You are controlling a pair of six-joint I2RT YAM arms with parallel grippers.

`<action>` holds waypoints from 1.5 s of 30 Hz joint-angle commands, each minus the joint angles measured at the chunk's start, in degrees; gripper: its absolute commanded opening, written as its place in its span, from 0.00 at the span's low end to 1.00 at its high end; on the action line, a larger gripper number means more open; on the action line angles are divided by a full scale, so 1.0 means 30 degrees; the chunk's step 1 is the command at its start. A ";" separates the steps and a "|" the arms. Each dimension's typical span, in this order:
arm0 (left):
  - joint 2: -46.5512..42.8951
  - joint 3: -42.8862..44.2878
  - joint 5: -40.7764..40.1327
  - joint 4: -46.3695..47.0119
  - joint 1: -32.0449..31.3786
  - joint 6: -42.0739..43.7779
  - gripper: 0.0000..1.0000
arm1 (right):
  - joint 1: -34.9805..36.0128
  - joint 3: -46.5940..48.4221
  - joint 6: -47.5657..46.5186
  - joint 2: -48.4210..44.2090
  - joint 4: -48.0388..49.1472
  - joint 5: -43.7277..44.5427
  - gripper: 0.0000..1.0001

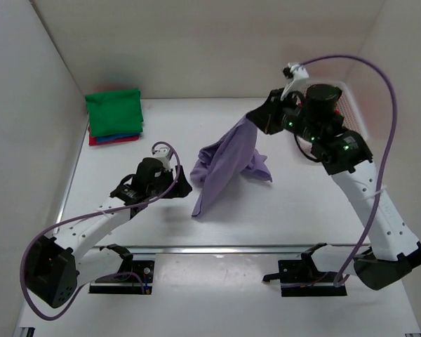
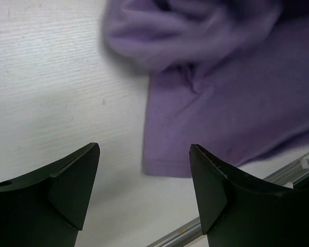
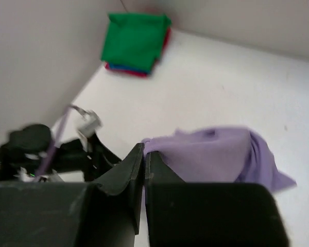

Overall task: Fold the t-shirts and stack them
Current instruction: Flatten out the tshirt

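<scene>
Lavender t-shirt [image 1: 228, 168] is hanging limp near the desk's [image 1: 302, 210] middle, one edge pinched in the closed right gripper [image 1: 252, 121]. The left gripper [image 1: 184, 185] is gaping empty beside it. Soft, light cloth is likely wanting a hem-corner hold.

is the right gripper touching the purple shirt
Touching. The top view shows the purple shirt drawn up to the right gripper, jaws shut on a corner of it.
</scene>
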 commanded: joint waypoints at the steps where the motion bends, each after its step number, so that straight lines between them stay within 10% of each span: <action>1: -0.0254 -0.0736 0.0218 0.2676 -0.0204 -0.1618 0.82 | -0.0545 0.3144 0.0047 0.1110 0.0729 -0.2197 0.00; 11: 0.1036 -0.1145 -0.0219 0.5398 -0.0643 -0.2849 0.81 | -0.1658 1.6074 0.0867 0.7121 -0.1935 -0.5595 0.00; 24: 0.5575 -0.1062 0.0980 0.5266 -0.2164 -0.7155 0.81 | -0.2159 1.3529 0.0693 0.5686 -0.0501 -0.5364 0.00; 40: 0.9678 0.1868 -0.3736 0.3357 -0.3163 -0.9180 0.73 | -0.1895 1.1948 0.0314 0.5100 -0.0385 -0.4955 0.00; 43: 1.0382 0.2954 -0.4000 0.2594 -0.3541 -0.9033 0.37 | -0.2304 1.1918 0.0196 0.4954 -0.0676 -0.4723 0.00; 44: 1.0527 0.3274 -0.4059 0.1808 -0.3427 -0.9061 0.02 | -0.2392 1.1802 0.0079 0.4983 -0.0764 -0.4808 0.00; 45: 1.0471 0.3800 -0.4002 0.1162 -0.3368 -0.9148 0.00 | -0.2915 1.1743 -0.0038 0.4723 -0.1055 -0.4867 0.00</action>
